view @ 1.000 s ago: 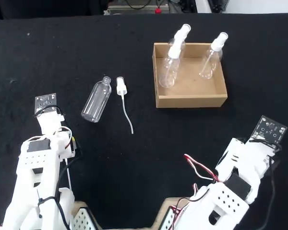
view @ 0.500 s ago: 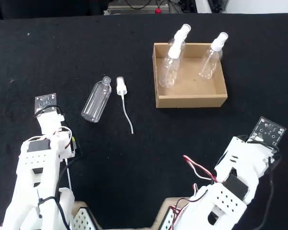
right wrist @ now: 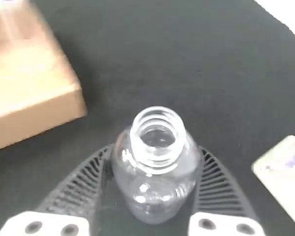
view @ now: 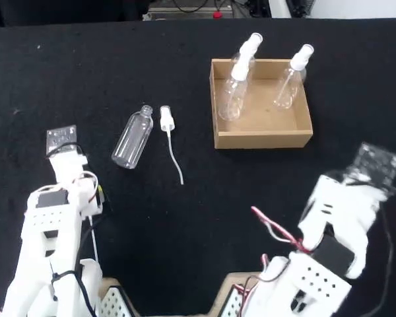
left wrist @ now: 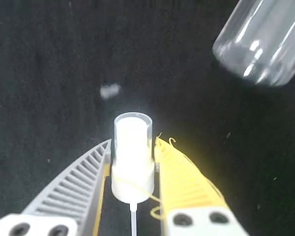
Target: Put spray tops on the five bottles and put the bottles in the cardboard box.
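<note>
Box [view: 261, 140] of cardboard sits on the table [view: 86, 59], right of the middle and nearer the far edge than the near one. Inside the box lean the capped bottles [view: 287, 86], three as far as can be told. One is toward the right wall and two overlap toward the left wall, their white heads poking past the far wall.

Left of the box, about mid-table, the loose bottle [view: 132, 139] lies on its side. It has no top, and its open neck points toward the far edge. The loose top [view: 167, 119] lies just beside it on the box side, apart from it, with its thin tube trailing toward the near edge.

By the near-left corner, the left claw [left wrist: 132, 145] is clamped on the held top [left wrist: 132, 162]. The grey finger presses one side and the yellow finger the other, and the top's tube runs back between them. The loose bottle's base shows ahead of this claw, well apart from the held top.

By the near-right corner, the right claw [right wrist: 156, 151] grips the held bottle [right wrist: 156, 182] around its shoulders. This bottle is clear and uncapped, with its threaded neck open and pointing toward the wrist camera. A corner of the box shows beyond it, apart. A pale card [right wrist: 280, 167] lies at the table's right edge, near this claw.
</note>
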